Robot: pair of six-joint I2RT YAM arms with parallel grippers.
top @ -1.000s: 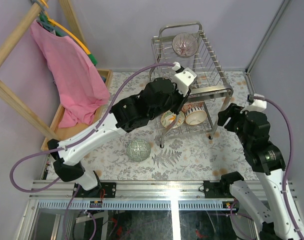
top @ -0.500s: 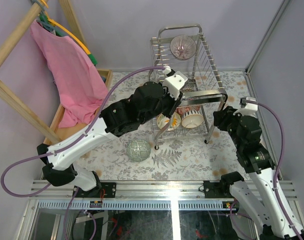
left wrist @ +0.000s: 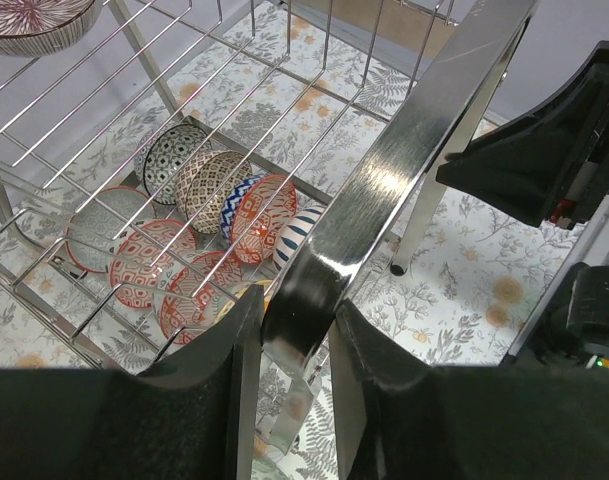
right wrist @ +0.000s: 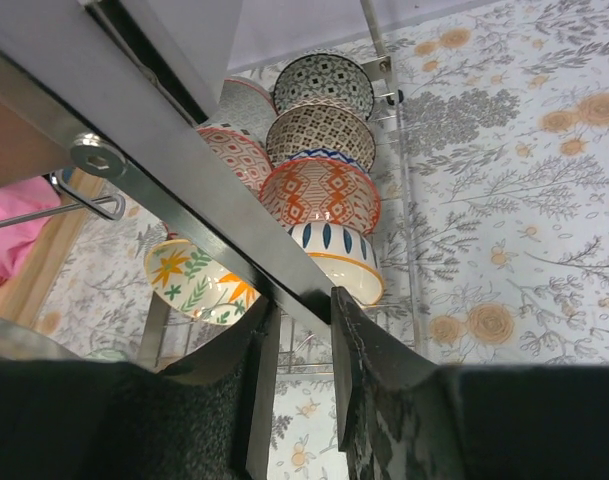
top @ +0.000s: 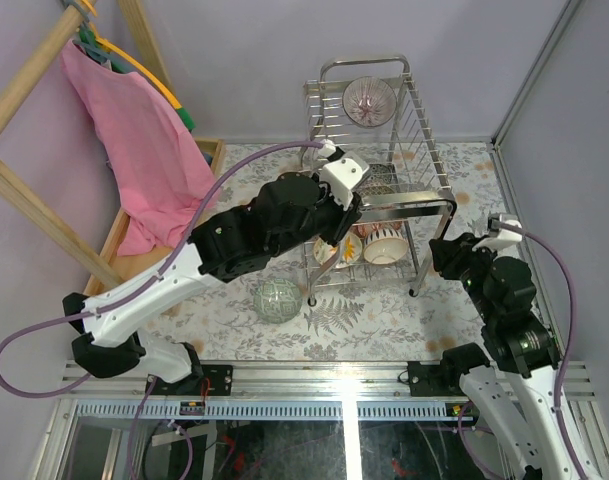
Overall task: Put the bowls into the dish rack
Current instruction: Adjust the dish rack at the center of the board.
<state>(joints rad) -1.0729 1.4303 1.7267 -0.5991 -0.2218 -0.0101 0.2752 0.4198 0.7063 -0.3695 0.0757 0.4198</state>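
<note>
Left arm [top: 174, 275]: white shell links, bulky black joint housings, white block [top: 341, 172] at wrist. Right arm [top: 509, 290]: same white-and-black build, small white cap [top: 506, 226] at top. Purple cable [top: 571, 295] trails from each wrist, looping wide of arm. Black bases [top: 189, 365] at near edge. Fingers [left wrist: 199, 400] matt black, finely textured, curved inner edges.
</note>
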